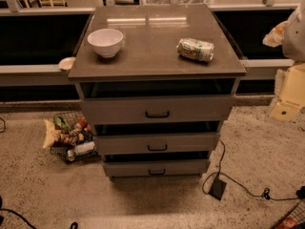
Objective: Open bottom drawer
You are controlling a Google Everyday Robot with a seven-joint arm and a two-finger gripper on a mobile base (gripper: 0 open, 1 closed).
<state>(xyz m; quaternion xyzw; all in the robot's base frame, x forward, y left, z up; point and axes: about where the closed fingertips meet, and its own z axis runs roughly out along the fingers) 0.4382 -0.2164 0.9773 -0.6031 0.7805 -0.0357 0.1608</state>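
Three drawers (157, 111) are showing, the bottom drawer (156, 167) lowest; one bowl (105, 42) and one can (196, 49) are sitting on the tabletop (152, 58). The gripper (288, 97) is hanging far right, cropped; I cannot tell its grip.

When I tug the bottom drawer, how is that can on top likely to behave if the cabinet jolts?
The can lies on its side on the smooth cabinet top, so it would probably roll easily. It looks dented, likely light and empty. The hand is off at the right edge, away from the bottom drawer.
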